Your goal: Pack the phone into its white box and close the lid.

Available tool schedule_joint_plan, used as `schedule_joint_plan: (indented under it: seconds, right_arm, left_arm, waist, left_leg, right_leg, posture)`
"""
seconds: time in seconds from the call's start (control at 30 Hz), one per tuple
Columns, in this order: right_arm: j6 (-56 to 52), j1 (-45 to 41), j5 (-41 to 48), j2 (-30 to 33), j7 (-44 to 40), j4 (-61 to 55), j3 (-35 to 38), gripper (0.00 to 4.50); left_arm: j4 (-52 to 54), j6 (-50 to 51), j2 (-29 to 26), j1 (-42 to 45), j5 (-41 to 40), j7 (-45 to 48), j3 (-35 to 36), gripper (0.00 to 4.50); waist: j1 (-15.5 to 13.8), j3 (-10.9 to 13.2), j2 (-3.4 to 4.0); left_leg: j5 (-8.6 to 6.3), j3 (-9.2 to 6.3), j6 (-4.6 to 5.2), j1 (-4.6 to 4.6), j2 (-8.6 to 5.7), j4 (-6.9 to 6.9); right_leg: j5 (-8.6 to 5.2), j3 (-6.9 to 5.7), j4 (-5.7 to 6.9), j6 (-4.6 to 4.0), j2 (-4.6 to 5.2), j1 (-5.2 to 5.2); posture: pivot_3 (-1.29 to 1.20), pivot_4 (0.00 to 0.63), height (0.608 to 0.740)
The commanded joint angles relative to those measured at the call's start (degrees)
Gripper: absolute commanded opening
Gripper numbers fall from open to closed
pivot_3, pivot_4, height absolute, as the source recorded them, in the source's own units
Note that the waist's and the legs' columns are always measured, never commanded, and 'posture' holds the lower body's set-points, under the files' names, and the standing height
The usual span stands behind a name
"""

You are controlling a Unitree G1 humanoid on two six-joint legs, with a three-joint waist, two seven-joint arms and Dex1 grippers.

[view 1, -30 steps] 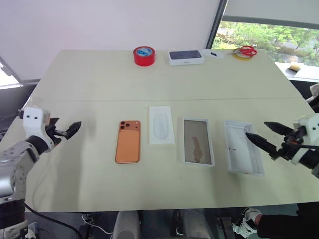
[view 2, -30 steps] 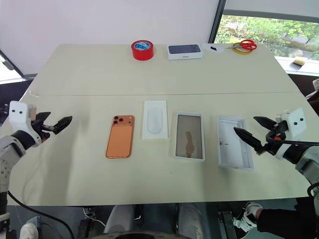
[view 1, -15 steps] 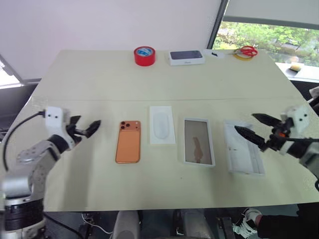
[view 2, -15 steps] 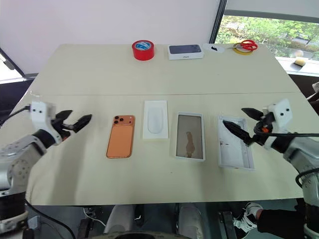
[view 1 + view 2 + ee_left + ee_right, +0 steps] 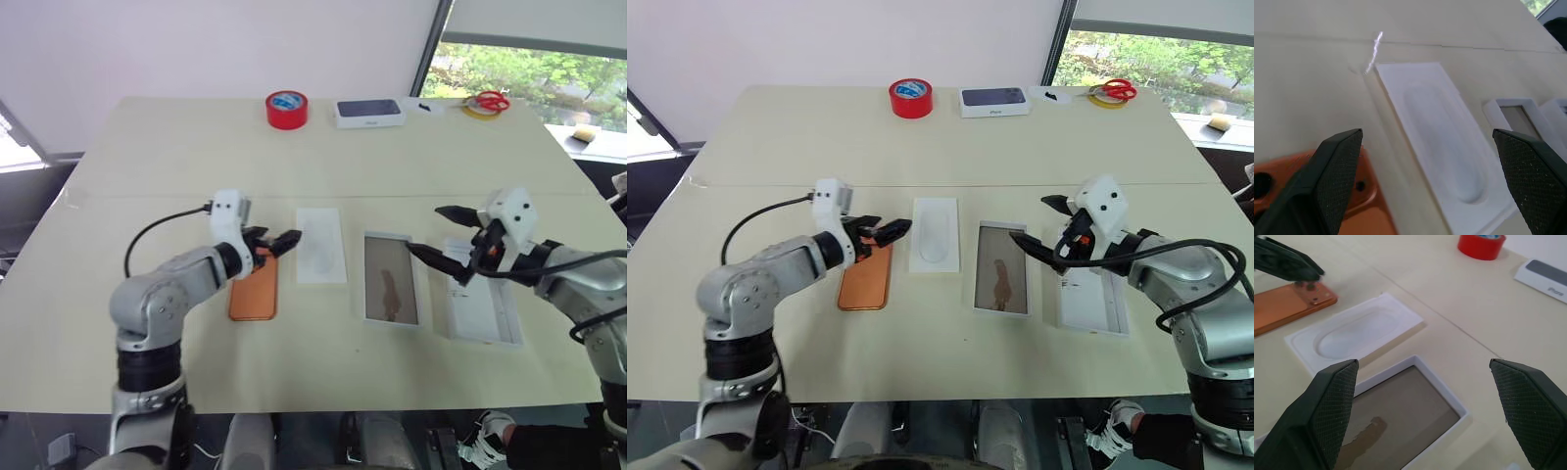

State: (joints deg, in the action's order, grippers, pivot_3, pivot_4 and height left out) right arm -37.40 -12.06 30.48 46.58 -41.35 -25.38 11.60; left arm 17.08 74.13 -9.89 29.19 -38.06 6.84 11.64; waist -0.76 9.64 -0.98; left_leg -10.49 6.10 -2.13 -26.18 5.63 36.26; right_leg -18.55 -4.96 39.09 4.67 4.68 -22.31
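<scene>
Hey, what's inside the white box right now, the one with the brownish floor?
The white box holds no object: its glossy brownish-grey floor shows bare, with a darker smear-like reflection on it. The phone lies outside on the table.

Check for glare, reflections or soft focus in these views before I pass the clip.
Left wrist view: a bright glare streak on the table beside the insert card; the black fingertips look soft. Right wrist view: the white box has a glossy floor with a brownish reflection. Head views: bright window at top right, table evenly lit.
</scene>
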Motion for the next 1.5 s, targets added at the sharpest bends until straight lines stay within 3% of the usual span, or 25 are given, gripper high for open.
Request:
schedule_joint_plan:
  seconds: [0.03, 0.23, 0.47, 0.57, 0.8, 1.03, 1.17, 1.5]
  right_arm:
    - [-0.2, 0.3, 0.1, 1.3, -0.1, -3.0, 1.5, 4.49]
    - [-0.3, 1.3, 0.3, 1.9, -0.6, -3.6, 2.3, 4.49]
    - [-1.5, 2.9, 1.8, 2.9, -2.1, -6.2, 2.0, 4.49]
    - [-1.7, 4.1, 1.6, 3.4, -2.5, -7.1, 1.6, 4.50]
    - [-4.8, 5.9, 3.7, 5.4, -4.4, -10.0, 0.9, 4.50]
    - [-6.8, 5.4, 3.8, 7.2, -5.8, -11.1, -1.6, 4.50]
    - [-6.5, 5.2, -1.3, 11.3, -7.1, -11.5, -8.7, 4.50]
    - [-4.7, 0.2, -9.3, 10.7, -10.3, -7.5, -23.0, 4.50]
  left_arm:
    - [-0.1, 6.5, 3.6, 2.1, -0.6, -4.0, 2.8, 4.47]
    - [-1.7, 11.9, 8.2, 4.0, 1.5, -7.2, 4.8, 4.47]
    - [-6.1, 11.1, 12.1, 6.3, 3.9, -8.7, 7.2, 4.47]
    - [-7.3, 10.3, 13.1, 6.9, 4.8, -9.2, 8.0, 3.56]
    - [-8.3, 10.6, 14.0, 7.7, 5.1, -9.0, 9.7, 0.06]
    - [-8.6, 11.5, 15.1, 8.1, 4.5, -8.7, 12.2, 0.06]
    - [-8.2, 12.8, 16.7, 9.6, 3.0, -8.4, 17.1, 0.06]
    - [-5.4, 15.6, 16.6, 11.5, 0.2, -5.7, 21.8, 0.06]
  waist:
    - [0.1, 0.0, 0.00]
    - [0.0, 0.0, 0.00]
    - [0.0, 0.0, 0.00]
    - [0.0, 0.0, -0.01]
    - [-0.1, 0.0, -0.03]
    - [0.0, 0.0, -0.04]
    - [0.0, 0.0, -0.06]
    - [0.1, 0.0, -0.08]
  left_leg:
    - [0.00, -0.01, 0.00, 0.00, 0.01, -0.01]
    - [0.01, -0.01, -0.02, 0.01, 0.00, -0.01]
    - [0.01, -0.01, -0.02, 0.01, -0.01, 0.00]
    - [0.01, -0.02, -0.01, 0.01, -0.01, 0.00]
    - [0.00, -0.04, -0.01, 0.00, -0.02, 0.00]
    - [0.00, -0.05, -0.01, 0.00, -0.02, 0.01]
    - [0.00, -0.06, -0.01, -0.01, -0.02, 0.01]
    - [0.01, -0.07, -0.02, -0.01, -0.02, 0.00]
  right_leg:
    - [0.00, 0.00, 0.00, 0.00, -0.01, -0.01]
    - [0.00, 0.00, 0.00, 0.00, -0.01, -0.01]
    - [0.00, 0.00, 0.00, -0.01, -0.01, 0.01]
    - [0.00, -0.01, 0.00, -0.01, -0.01, 0.01]
    - [0.00, -0.01, -0.01, -0.01, 0.00, 0.00]
    - [0.00, -0.01, -0.01, -0.01, 0.00, 0.01]
    - [0.00, -0.02, -0.01, -0.01, 0.00, 0.00]
    - [0.00, -0.02, -0.01, -0.01, -0.01, -0.01]
  posture:
    - [0.00, 0.150, 0.730]
    - [0.00, 0.150, 0.730]
    - [0.00, 0.150, 0.730]
    - [0.00, 0.150, 0.730]
    - [0.00, 0.150, 0.730]
    - [0.00, 0.150, 0.730]
    - [0.00, 0.150, 0.730]
    - [0.00, 0.150, 0.730]
